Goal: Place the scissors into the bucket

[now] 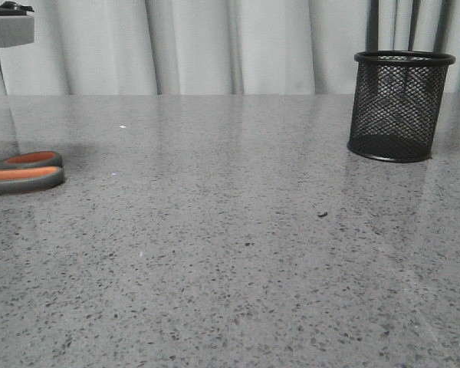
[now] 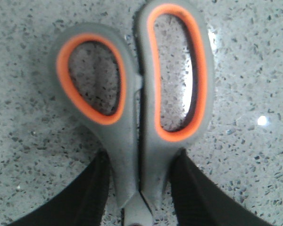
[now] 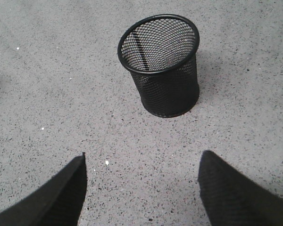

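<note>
Seen from the front, at about nine o'clock and nearest: scissors [image 1: 24, 170] lying flat on the speckled grey table [image 1: 230, 253], orange-lined handle loops toward the centre, blades cut off by the frame edge. In the left wrist view, left gripper [image 2: 140, 188] straddling the scissors [image 2: 137, 103] just below the loops, black fingers [image 2: 87, 193] on both sides of the shanks, closing on them. Farther back, at about two o'clock: bucket [image 1: 401, 105], upright black mesh, well apart from the scissors. In the right wrist view, right gripper [image 3: 141, 188] spread wide above bare table, facing the bucket [image 3: 161, 63], holding nothing. Beyond, pale curtain [image 1: 215, 46].
</note>
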Tool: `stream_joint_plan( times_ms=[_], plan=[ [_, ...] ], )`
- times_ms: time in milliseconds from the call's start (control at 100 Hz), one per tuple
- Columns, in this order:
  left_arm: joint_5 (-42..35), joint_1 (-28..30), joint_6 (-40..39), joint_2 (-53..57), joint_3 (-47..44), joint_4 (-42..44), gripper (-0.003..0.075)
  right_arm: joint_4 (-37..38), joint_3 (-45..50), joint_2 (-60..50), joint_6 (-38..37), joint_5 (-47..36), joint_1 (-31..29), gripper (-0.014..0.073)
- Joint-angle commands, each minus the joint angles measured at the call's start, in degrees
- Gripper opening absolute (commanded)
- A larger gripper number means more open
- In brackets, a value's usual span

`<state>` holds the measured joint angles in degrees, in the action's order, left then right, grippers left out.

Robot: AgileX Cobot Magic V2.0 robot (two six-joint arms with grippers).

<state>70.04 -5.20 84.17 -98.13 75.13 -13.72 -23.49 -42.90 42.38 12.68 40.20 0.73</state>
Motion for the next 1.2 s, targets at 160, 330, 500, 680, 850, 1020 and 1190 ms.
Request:
stream_joint_plan(
  times_ms=[160, 330, 500, 680, 850, 1020, 1190],
  plan=[
    [2.31, -0.61, -6.18, 0.82, 1.84, -4.69, -0.002, -0.44, -2.02, -0.03, 0.76, -3.4, 0.17, 0.0453],
    [2.45, -2.35, -10.16, 2.83, 4.95, -4.98, -0.002, -0.44, -2.02, -0.03, 0.76, -3.32, 0.17, 0.0453],
    [2.45, -6.3, -11.51, 7.54, 8.23, -4.62, -0.002, -2.11, -2.02, -0.03, 0.76, -3.05, 0.17, 0.0453],
    [2.35, -12.05, -14.72, 12.88, 12.75, -4.23, -0.002, -16.67, -2.02, -0.03, 10.96, -2.56, 0.17, 0.0441],
    [2.35, -18.5, -19.32, 16.59, 16.41, -2.19, -0.002, -33.59, -2.28, 1.17, 21.07, -0.84, 0.17, 0.0411],
    [2.12, -25.55, -23.9, 18.68, 20.14, -0.66, -0.002, -43.33, -5.46, 5.53, 27.73, 4.95, 0.17, 0.0411],
    [1.88, -31.99, -29.95, 18.79, 23.92, 4.6, -0.002, -47.75, -10.73, 10.26, 28.98, 9.26, 0.17, 0.0411]
  ],
)
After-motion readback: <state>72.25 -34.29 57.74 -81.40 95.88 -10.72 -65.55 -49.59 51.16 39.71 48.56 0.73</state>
